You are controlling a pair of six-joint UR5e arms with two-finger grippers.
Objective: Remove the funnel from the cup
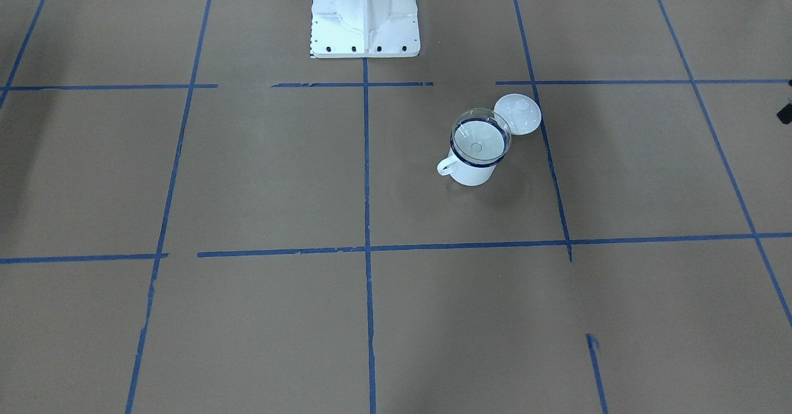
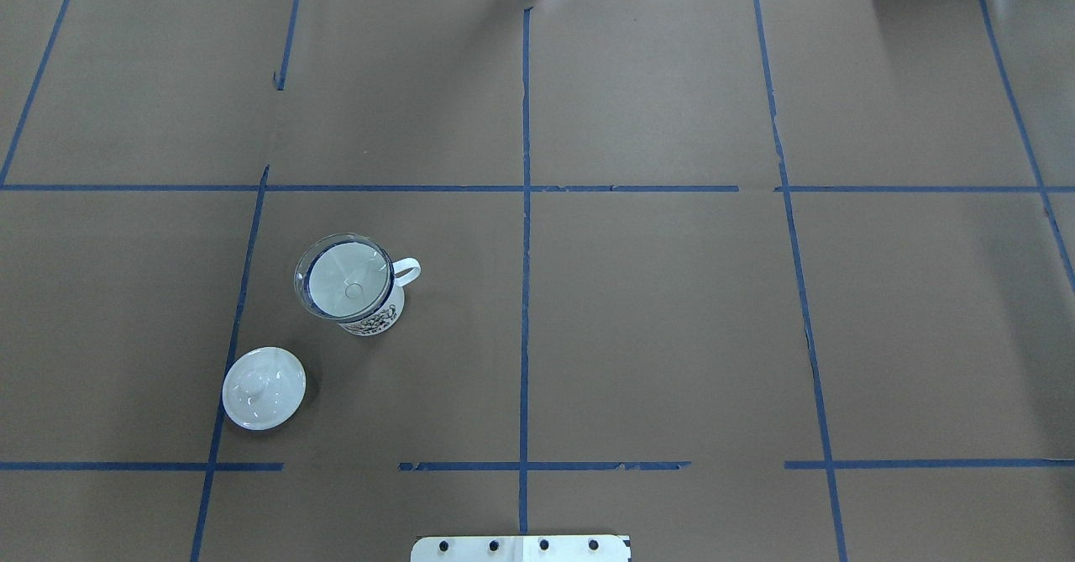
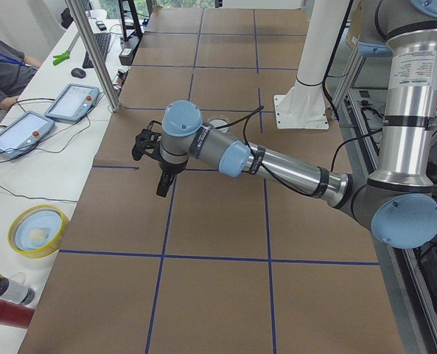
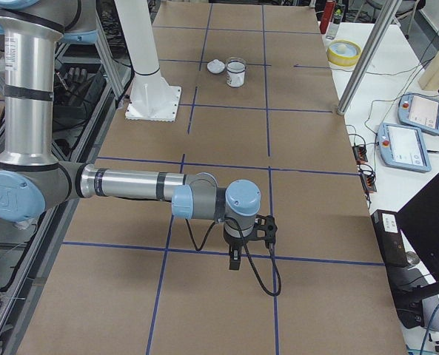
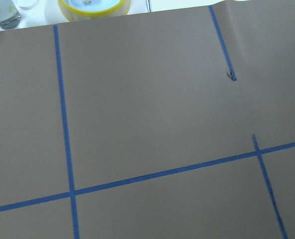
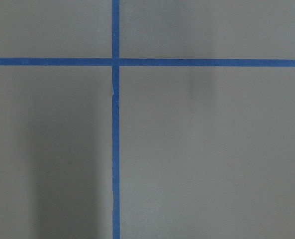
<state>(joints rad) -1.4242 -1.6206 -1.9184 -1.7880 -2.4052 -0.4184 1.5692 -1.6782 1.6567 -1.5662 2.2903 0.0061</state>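
Nothing of the job is done yet, as I judge it. My left tool (image 3: 161, 184) hangs over bare worktop (image 2: 655, 327), and its own camera sees mostly brown paper and blue tape lines. My right tool (image 4: 235, 259) hovers low over a tape crossing at the other end, well apart from the things that matter. Only the side cameras catch either tool, but their fingers stand wide; neither appears to carry anything.

Closest to my base on my left side lies a white knobbed lid (image 2: 263, 387), flat on the paper. Just beyond it stands the cup (image 2: 380, 314), upright, its handle turned toward the middle of the worktop. The funnel (image 2: 344, 275) sits in the cup's mouth, its clear rim resting around the dark blue edge and its spout pointing down inside.

Everything is left: bring a tool over, take the funnel's rim, lift it straight up clear of the cup, and set it down beside.
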